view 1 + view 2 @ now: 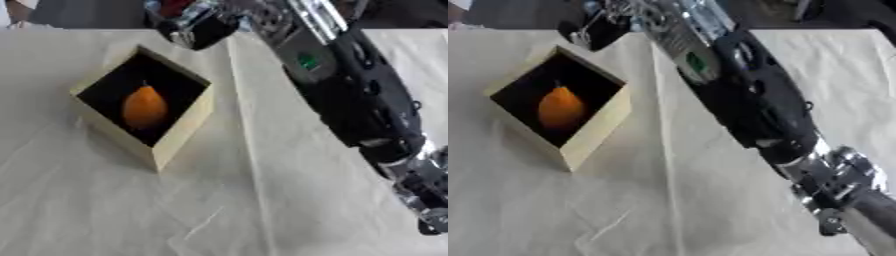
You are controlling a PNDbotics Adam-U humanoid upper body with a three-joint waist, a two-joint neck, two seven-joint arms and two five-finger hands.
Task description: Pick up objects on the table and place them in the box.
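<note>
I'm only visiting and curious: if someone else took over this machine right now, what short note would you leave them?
Right hand: stretched to the far table edge beyond the box; whether its fingers are open or shut can't be told.
Left hand: not in view.
Box: wooden, dark inside, on the cloth-covered table.
Orange pear-shaped fruit: lying inside the box.
Done: that fruit is in the box.
Left: nothing else to pick up shows on the cloth; look at what lies by the right hand.

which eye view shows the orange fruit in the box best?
Left eye view: the orange fruit lies nearer the picture's middle inside the box, outline and stem tip clear. The right eye view shows the same fruit whole, nearer the left edge and slightly dimmer.
</note>
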